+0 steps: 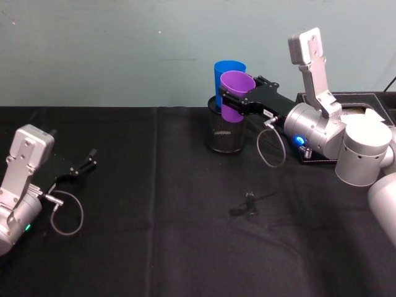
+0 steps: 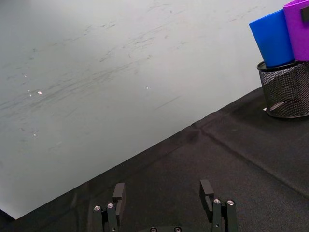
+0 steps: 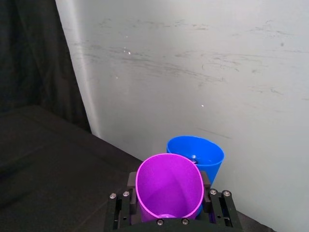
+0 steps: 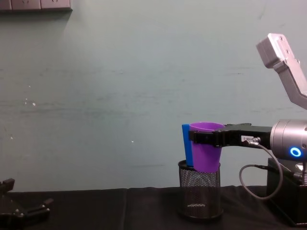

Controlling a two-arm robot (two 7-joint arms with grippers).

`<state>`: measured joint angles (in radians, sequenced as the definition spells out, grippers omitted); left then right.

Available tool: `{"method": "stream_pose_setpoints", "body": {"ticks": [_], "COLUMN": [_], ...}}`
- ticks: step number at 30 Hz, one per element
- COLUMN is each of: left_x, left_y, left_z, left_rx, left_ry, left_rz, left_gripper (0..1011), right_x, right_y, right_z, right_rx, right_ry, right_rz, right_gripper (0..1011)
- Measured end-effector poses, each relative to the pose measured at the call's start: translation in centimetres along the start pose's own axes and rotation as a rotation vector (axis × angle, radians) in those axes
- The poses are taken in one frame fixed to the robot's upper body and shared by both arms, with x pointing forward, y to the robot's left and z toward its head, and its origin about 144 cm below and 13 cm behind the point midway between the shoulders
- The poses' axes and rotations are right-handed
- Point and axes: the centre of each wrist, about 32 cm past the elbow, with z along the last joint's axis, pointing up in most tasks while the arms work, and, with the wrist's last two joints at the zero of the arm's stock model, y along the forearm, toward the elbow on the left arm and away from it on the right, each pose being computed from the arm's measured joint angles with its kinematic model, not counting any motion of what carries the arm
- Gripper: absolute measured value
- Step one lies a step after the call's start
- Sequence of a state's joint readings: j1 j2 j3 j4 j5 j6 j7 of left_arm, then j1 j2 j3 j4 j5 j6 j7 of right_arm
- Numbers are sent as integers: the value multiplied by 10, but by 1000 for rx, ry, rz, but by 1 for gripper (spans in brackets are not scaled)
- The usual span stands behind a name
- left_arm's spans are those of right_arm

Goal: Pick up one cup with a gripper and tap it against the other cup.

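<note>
Grips the purple cup (image 1: 239, 86) with the right tool (image 1: 231, 99), fingers closed on both its sides just below the rim. Holds it upright over the black mesh holder (image 1: 226, 137), tight beside the blue cup (image 1: 225, 73) standing in that holder; cannot tell whether touching. Rests the left tool (image 2: 163, 191) low over the tabletop (image 1: 154, 216) at far left, fingers spread, gripping nothing.

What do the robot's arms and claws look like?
The right arm and left arm are silver and round-jointed, each with a grey wrist cable. The right gripper and left gripper are black and flat-fingered; the right carries a small white label.
</note>
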<state>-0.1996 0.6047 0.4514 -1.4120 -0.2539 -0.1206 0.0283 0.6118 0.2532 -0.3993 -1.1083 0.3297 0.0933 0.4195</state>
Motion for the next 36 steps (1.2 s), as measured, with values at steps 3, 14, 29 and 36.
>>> {"method": "stream_pose_setpoints", "body": {"ticks": [3,14,29,36], "left_x": [0,0,0,0], "left_y": [0,0,0,0], "left_z": [0,0,0,0], "left_rx": [0,0,0,0], "left_ry": [0,0,0,0], "left_rz": [0,0,0,0], "left_gripper": [1000,1000,1000,1000], "right_x": [0,0,0,0], "right_y": [0,0,0,0], "right_z": [0,0,0,0], "right_rx": [0,0,0,0], "right_ry": [0,0,0,0], "right_rz": [0,0,0,0], "right_gripper": [734,734,734,734]}}
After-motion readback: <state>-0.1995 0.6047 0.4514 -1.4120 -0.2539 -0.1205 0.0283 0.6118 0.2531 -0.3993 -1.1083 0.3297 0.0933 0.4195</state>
